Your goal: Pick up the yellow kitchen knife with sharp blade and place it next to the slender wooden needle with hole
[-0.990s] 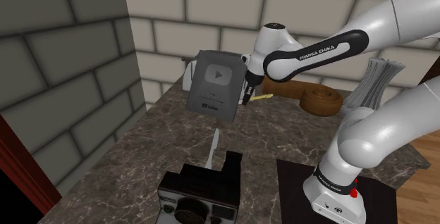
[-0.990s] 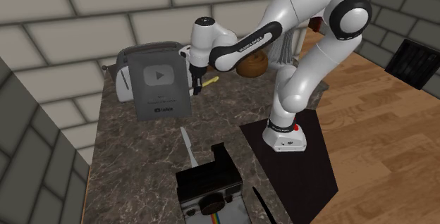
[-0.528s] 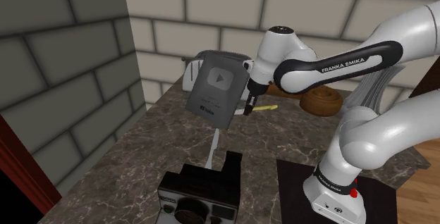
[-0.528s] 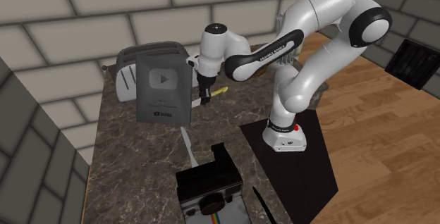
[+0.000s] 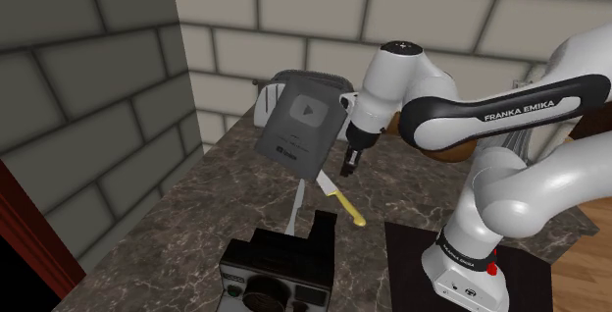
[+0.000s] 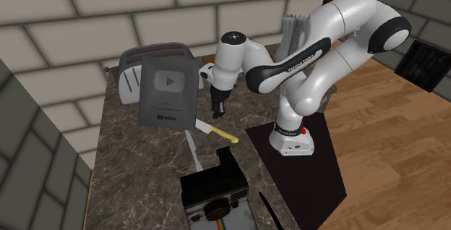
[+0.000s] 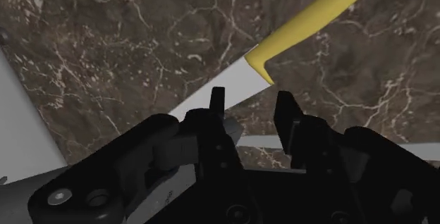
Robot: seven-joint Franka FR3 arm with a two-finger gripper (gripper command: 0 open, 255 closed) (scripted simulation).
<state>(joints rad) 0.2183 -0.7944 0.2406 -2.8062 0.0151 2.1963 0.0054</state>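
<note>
End effector [image 5: 348, 166] pointing down, fingers [image 7: 217, 107] apart

Dark marbled counter [image 5: 186, 217]; on it yellow-handled knife [image 5: 343, 205] beside pale needle [image 5: 295, 207]; instant camera [image 5: 278, 261]; toaster [image 6: 130, 77].

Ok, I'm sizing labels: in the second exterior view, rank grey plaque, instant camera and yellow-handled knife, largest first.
Tied first: grey plaque and instant camera look alike; camera is nearer and cut by the edge.
Last: yellow-handled knife.

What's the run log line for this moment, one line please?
gripper open, fingers apart above knife | yellow-handled knife flat on marble counter, not held | pale needle beside its blade | placement looks done
</note>
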